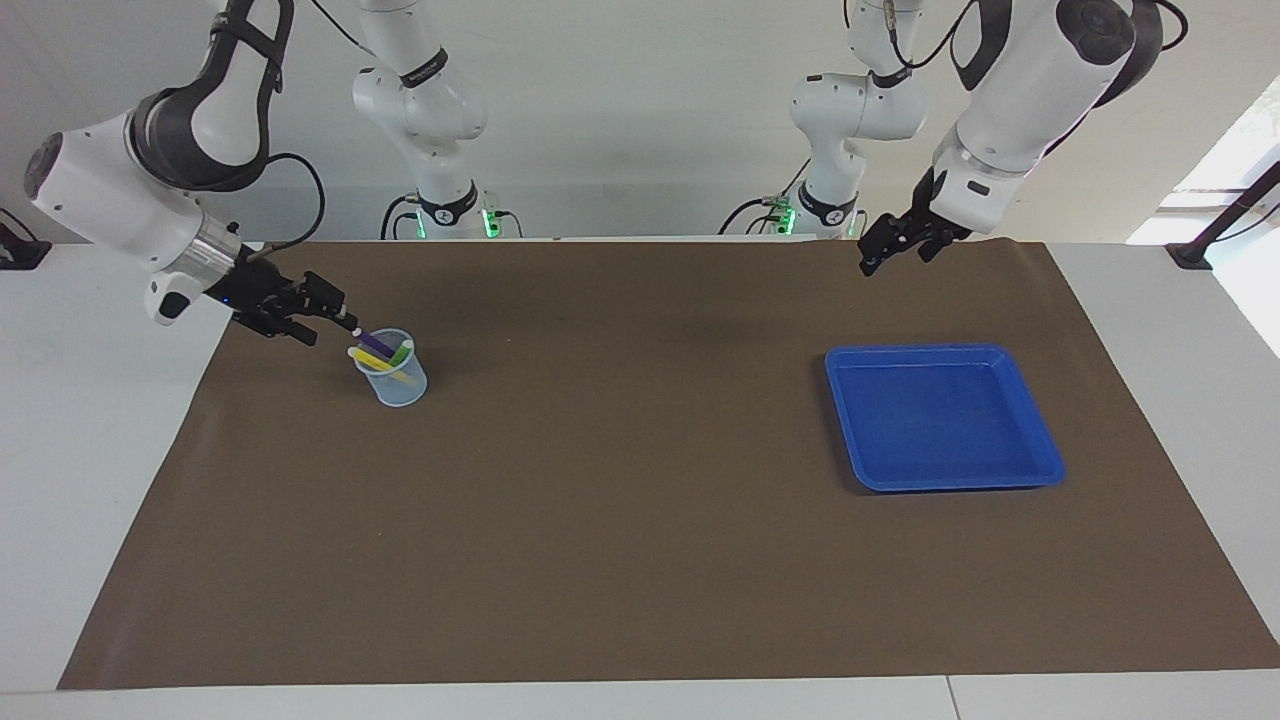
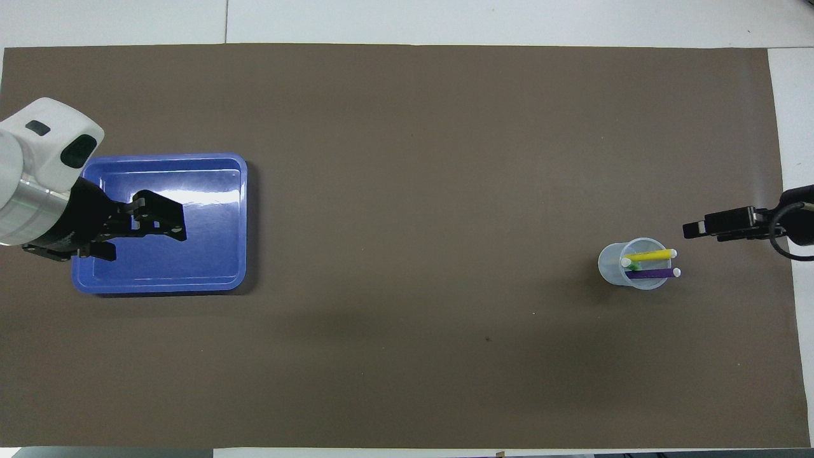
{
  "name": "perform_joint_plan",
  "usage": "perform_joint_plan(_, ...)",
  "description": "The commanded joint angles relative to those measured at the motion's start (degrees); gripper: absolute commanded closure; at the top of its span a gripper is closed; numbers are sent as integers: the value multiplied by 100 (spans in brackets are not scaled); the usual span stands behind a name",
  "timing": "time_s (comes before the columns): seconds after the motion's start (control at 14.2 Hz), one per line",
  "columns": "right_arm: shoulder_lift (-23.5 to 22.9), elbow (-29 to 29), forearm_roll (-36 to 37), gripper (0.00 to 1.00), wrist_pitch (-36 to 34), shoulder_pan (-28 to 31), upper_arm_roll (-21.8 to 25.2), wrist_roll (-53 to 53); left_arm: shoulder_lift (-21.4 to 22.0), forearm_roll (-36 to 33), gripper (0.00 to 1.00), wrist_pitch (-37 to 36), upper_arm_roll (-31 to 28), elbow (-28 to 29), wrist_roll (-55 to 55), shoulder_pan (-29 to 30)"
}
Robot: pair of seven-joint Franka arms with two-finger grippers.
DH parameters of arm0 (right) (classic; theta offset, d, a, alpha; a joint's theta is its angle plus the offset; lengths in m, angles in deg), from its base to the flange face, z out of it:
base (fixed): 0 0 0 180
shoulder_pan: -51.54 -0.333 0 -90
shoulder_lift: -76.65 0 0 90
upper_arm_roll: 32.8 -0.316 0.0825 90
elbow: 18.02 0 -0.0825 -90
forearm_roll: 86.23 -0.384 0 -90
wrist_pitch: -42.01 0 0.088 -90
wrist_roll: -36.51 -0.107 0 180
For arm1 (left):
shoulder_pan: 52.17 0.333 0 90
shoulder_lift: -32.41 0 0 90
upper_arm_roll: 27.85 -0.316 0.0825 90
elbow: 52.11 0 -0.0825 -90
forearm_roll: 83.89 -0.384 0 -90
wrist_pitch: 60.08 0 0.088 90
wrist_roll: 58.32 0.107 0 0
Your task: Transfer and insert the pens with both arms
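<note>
Across the table in the facing view, you have the clear cup (image 1: 393,378) standing on the brown mat (image 1: 640,560) toward the right arm's end, with all three pens in it: the purple pen (image 1: 376,343), the yellow pen (image 1: 384,367) and the green pen (image 1: 402,350), each leaning and poking above the rim. Your right gripper (image 1: 335,312) hangs just beside the cup's rim, level with the purple pen's pale cap end — you cannot tell from here whether it touches the pen, or how its fingers stand. Your left gripper (image 1: 902,250) is raised near the robots' edge of the mat, fingers spread apart and holding nothing. The blue tray (image 1: 1040,462) lies flat toward the left arm's end.

From the overhead view, the cup (image 2: 612,262) shows the yellow pen (image 2: 652,255), the green pen (image 2: 633,266) and the purple pen (image 2: 653,273) fanned inside it, the yellow and purple pens' pale tips toward the right arm's end. Your right gripper (image 2: 690,229) sits apart from the pen tips, over bare mat (image 2: 407,159) — the finger gap cannot be told. Your left gripper (image 2: 181,222) covers part of the tray (image 2: 159,285), its jaws parted and empty.
</note>
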Motion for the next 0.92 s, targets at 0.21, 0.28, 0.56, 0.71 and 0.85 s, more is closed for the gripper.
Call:
perform_joint_plan(0.21, 43, -1648, 1598, 0, -1223, -138, -234, -423, 444, -426, 0, -634, 32, -134, 1954, 238)
perform_joint_plan(0.28, 43, -1841, 1959, 0, -1242, -374, -243, -617, 453, -488, 0, -573, 32, -99, 2218, 247)
perform_joint_plan(0.56, 69, -1992, 2121, 0, -1207, -552, -243, -716, 506, -489, 0, -108, 49, 24, 2108, 388)
perform_joint_plan(0.71, 157, -2001, 2130, 0, -1198, -570, -252, -716, 497, -489, 0, -45, 41, 7, 2071, 388)
perform_joint_plan(0.85, 148, -1975, 2095, 0, -962, -578, -278, -681, 479, -480, 0, -28, 32, -28, 2045, 467)
